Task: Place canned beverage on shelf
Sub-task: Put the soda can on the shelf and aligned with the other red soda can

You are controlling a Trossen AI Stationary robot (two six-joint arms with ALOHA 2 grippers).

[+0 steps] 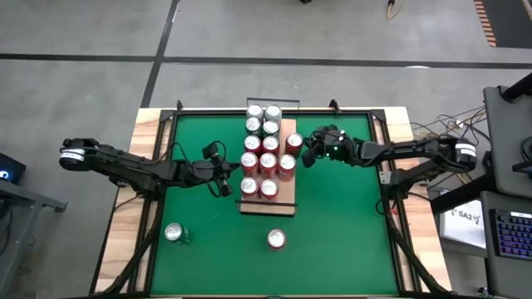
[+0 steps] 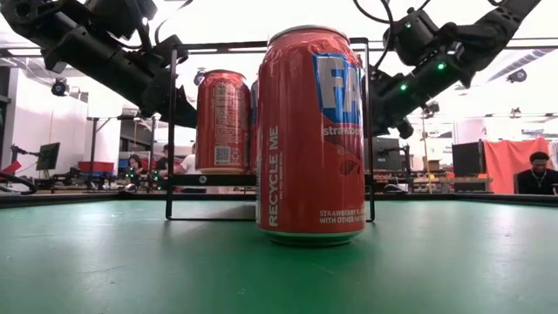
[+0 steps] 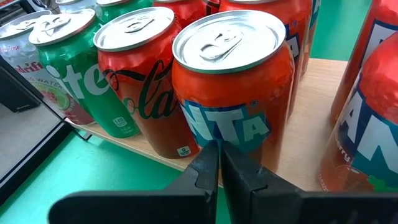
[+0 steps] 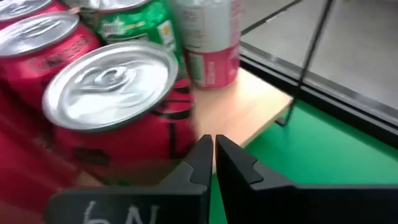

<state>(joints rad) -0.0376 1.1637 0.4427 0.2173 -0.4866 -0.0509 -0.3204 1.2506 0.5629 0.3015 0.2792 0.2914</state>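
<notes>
Low view is mostly blocked by one glossy red can (image 2: 312, 135), hiding much of the shelf (image 1: 285, 205). That pale wood board sits mid-worktop, crowded with ridged aluminium lids. Left pincer (image 1: 223, 188) and right pincer (image 1: 306, 155) flank it, both pinched closed, empty.

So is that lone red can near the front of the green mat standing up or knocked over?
Standing upright. From above, the red can shows its round silver top, and the table-level camera shows it resting on its base on the green mat.
</notes>
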